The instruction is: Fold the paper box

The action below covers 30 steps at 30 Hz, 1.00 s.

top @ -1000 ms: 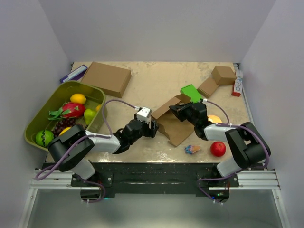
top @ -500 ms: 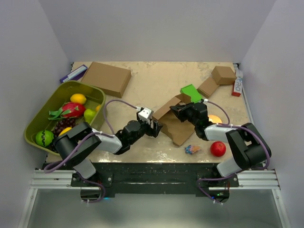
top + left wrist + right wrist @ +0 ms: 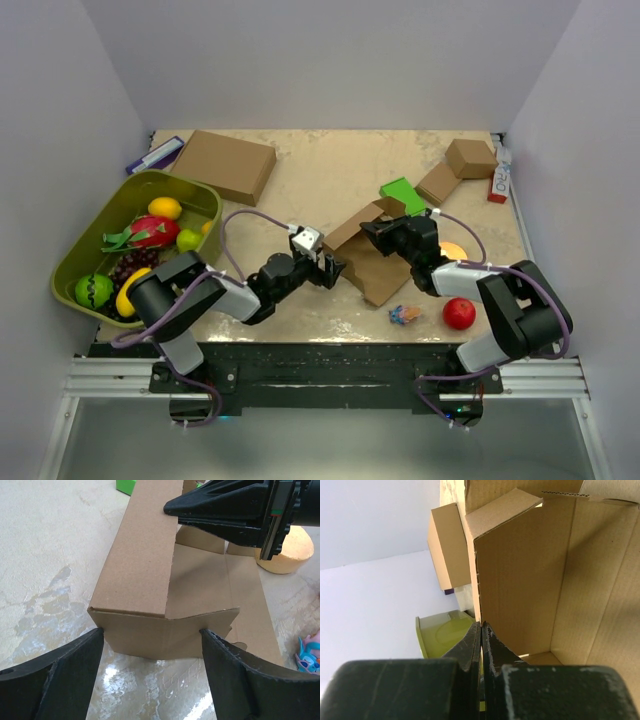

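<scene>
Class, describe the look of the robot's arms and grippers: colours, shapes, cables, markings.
The left arm and right arm have black joints, pale grey shells and a looping purple cable. The left wrist carries a white block with dark dots. The fingers are black tapering wedges.

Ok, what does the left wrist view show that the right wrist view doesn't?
Only the left wrist view: the left pincer, open, with a finger at each side of the box at its near end, plus a green block, a yellow round thing and a small toy.

Only the right wrist view: behind the box, a bigger box and the green bin.

Both: the box and the right pincer, shut on its raised wall.
</scene>
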Available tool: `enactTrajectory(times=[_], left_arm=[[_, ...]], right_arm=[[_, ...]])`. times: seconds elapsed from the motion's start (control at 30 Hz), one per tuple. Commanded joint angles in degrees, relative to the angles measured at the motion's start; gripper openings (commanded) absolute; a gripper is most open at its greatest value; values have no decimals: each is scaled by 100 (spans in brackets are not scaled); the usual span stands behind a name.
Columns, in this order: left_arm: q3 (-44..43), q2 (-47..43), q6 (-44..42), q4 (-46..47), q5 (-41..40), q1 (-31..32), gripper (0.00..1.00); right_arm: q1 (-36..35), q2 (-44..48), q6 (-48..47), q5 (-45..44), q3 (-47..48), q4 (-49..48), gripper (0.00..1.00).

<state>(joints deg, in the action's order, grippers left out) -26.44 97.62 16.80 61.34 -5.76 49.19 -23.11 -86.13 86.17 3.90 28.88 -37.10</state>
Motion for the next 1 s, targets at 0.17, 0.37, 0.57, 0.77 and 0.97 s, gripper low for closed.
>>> enactTrajectory(times=[0.17,0.37,0.57,0.77,0.97], left_arm=[[-265,406,-291,677,163,-120,79],[-406,679,-352,1002,-57,-146,61],[-678,907,-388,1064,-153,-173,53],[-872,995,-256,871,-794,-182,48],[-934,934,-159,669,-1340,-217,48]], right_arm=[[-62,184,-276,102,-23,458,0],[-62,193,-390,128,-41,581,0],[-70,245,-505,164,-190,722,0],[-70,255,-522,164,-296,775,0],[-62,184,-531,216,-287,783,0]])
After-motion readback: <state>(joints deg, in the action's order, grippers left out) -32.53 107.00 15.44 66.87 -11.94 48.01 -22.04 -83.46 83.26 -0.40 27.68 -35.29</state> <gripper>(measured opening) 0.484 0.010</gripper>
